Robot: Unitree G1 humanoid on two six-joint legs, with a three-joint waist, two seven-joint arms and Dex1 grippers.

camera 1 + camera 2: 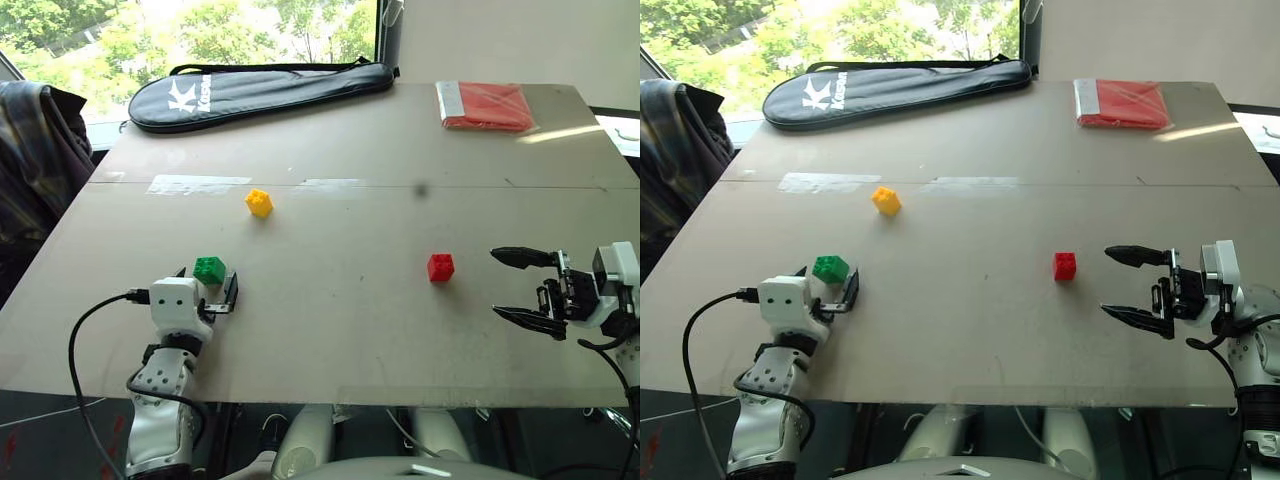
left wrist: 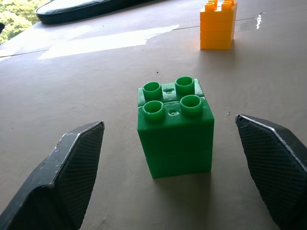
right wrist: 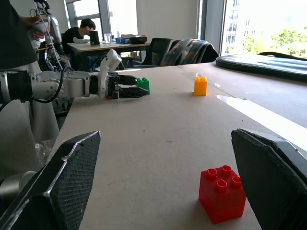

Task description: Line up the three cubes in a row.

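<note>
Four views: a stereo head pair and two wrist cameras.
The head pair looks forward and down over the table (image 1: 330, 300), sharing nearly the same scene, slightly offset sideways. The left wrist camera sits low and close behind the green cube (image 2: 175, 128), with the yellow cube (image 2: 218, 24) at the upper right of its frame. The right wrist camera skims the tabletop past the red cube (image 3: 222, 193) toward the left gripper (image 3: 136, 91).

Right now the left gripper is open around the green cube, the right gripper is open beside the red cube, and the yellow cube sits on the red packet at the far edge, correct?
Not quite. The yellow cube sits on the bare table, well short of the red packet, as the left eye view shows. The left gripper is open around the green cube and the right gripper open beside the red cube.
</note>
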